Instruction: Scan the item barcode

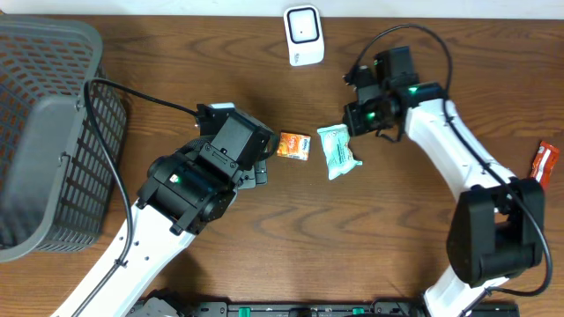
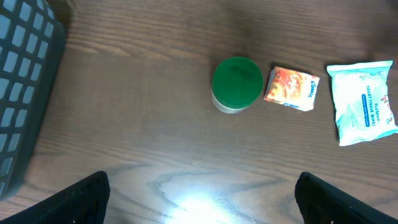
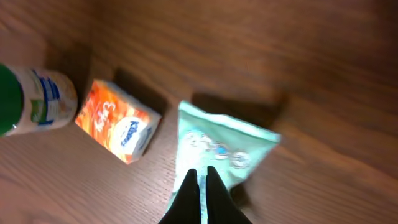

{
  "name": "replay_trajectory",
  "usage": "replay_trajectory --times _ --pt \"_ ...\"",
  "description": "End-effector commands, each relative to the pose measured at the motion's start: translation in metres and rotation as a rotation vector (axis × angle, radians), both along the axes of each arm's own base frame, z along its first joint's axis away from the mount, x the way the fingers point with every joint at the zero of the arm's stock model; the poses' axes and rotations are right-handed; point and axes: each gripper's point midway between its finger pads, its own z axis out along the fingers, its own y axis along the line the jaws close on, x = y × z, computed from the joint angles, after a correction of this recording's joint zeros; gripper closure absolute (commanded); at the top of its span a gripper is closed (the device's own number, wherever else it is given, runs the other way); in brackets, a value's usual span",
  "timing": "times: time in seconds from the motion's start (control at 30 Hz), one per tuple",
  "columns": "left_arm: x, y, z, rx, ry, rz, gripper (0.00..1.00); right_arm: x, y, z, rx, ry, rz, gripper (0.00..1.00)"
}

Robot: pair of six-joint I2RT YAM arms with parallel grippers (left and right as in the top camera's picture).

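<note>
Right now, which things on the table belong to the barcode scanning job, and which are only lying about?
For the job: white scanner; wipes pack, at the shut right end effector.

Lying about, for now: orange tissue pack; green-lidded jar; grey basket; red packet.

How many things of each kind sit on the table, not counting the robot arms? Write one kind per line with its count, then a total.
Packets: 3 (orange tissue pack, wipes pack, red packet)
Jars: 1 (green-lidded jar)
Scanners: 1 (white scanner)
Baskets: 1 (grey basket)
Total: 6
</note>
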Motion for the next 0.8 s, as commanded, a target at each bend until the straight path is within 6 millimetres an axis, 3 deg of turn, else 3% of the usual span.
replay_trajectory --times 0.0,0.13,0.23,0.33,0.43,0.53,0.6,0.7,0.77 --pt "0.001 0.001 0.003 -0.006 -0.008 0.012 0.05 -0.016 0.009 -0.04 -0.098 0.069 0.049 0.99" --pt "0.001 0.001 0.003 -0.006 -0.007 0.012 0.05 -0.031 0.008 -0.071 -0.142 0.173 0.044 0.99" --pt "0.001 0.001 0.003 -0.005 -0.007 0.011 0.05 -0.042 -0.011 -0.096 -0.247 0.262 -0.042 0.99" --pt "0.001 0.001 0.003 -0.006 -0.007 0.012 0.04 -0.049 -0.016 -0.106 -0.276 0.305 -0.048 0.99" --pt "0.001 0.001 0.003 -0.005 -0.007 0.011 0.05 -0.055 0.003 -0.095 -0.183 0.307 0.061 0.99" --pt "0.001 0.001 0.003 -0.006 -0.007 0.012 0.05 -0.061 0.031 -0.066 -0.023 0.295 0.185 0.99" --pt "0.001 0.001 0.003 -0.006 -0.007 0.012 0.05 -0.06 0.036 -0.046 0.016 0.28 0.19 0.97" --pt "0.001 0.001 0.003 -0.006 -0.007 0.012 0.05 -0.053 0.021 -0.022 -0.078 0.217 0.166 0.6" --pt "0.001 0.001 0.003 -0.006 -0.007 0.012 0.05 -0.046 0.006 -0.013 -0.19 0.156 0.12 0.45"
